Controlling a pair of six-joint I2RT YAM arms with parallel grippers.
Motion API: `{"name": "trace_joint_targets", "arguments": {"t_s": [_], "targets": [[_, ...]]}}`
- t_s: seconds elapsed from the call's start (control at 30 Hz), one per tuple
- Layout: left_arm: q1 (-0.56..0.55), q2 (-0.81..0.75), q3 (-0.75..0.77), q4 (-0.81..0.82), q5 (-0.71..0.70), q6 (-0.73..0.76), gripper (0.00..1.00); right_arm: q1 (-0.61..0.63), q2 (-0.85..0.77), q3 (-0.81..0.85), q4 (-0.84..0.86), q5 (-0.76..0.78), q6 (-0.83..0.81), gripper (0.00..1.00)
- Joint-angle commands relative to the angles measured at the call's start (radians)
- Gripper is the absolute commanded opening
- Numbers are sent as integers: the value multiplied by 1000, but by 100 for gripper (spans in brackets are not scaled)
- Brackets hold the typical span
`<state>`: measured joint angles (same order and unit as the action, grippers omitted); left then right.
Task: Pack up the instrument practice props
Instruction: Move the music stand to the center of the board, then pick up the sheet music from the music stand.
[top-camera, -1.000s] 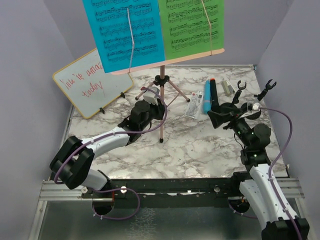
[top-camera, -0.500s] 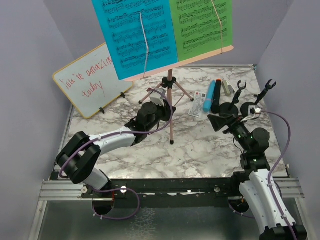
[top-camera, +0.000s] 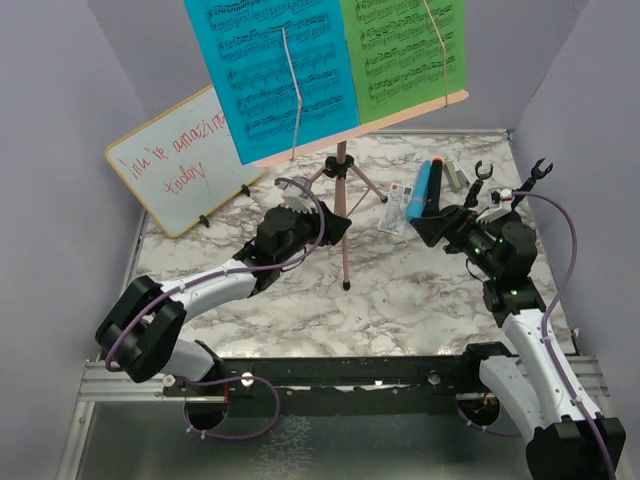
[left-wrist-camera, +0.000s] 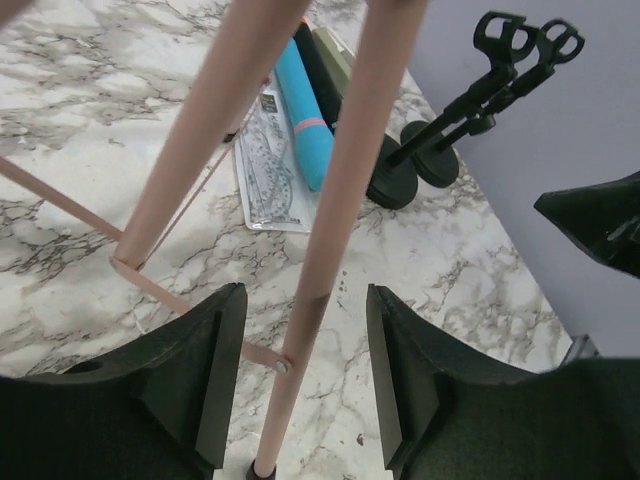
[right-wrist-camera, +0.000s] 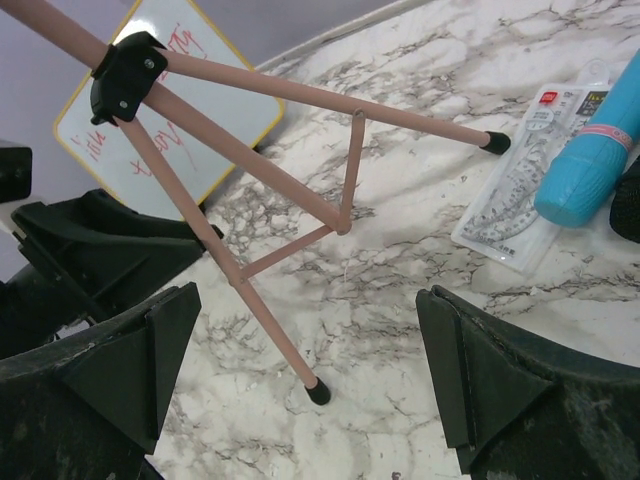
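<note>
Your left gripper (left-wrist-camera: 305, 310) has let go of the front leg of the pink tripod music holder (top-camera: 337, 160). A second ago it was clamped on that leg; now its jaws stand apart on either side, with a gap showing on both sides in the left wrist view. The holder itself has also shifted to the right across the table (top-camera: 400, 300) and now stands upright on its three feet.

Your right gripper (right-wrist-camera: 308, 300) hangs to the right of the holder, jaws spread wide and holding nothing, facing the tripod's legs.

As far as the pictures show, nothing is packed yet:

- **Sheets:** the blue music sheet (top-camera: 280, 70) and the green music sheet (top-camera: 405, 50) rest on the holder's tray, each with a cord across it.
- **Microphones:** to the right of the holder, the blue microphone (left-wrist-camera: 305, 120) lies beside a packet of rulers (left-wrist-camera: 262, 160), with the black microphone (left-wrist-camera: 315, 70) just beyond it.
- **Mic holders:** farther right, the two black round-based mic holders (left-wrist-camera: 395, 183) stand upright, close together.
- **Whiteboard:** the yellow-framed whiteboard (top-camera: 175, 160) leans against the wall to the holder's left.

No box or bag is in view, so you have every prop left to pack.
</note>
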<state>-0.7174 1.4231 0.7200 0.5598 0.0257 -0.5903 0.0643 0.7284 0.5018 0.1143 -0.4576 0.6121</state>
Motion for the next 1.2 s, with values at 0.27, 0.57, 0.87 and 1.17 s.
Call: {"name": "trace_joint_targets", "arguments": {"t_s": [0.27,0.57,0.87,1.17], "targets": [[275,-309,-180,10,129,-209,83,1,48,175,-199,-198,-153,97],[550,-468,-141,-223,173,-235,94,8,57,486,-336,-259,-156,92],[734,-396,11,-392,216,-236,95,81,166,741,-330,-305,-120,88],[867,-389,208,-478,345,-235,93,327,326,951,-328,-204,-167,86]]}}
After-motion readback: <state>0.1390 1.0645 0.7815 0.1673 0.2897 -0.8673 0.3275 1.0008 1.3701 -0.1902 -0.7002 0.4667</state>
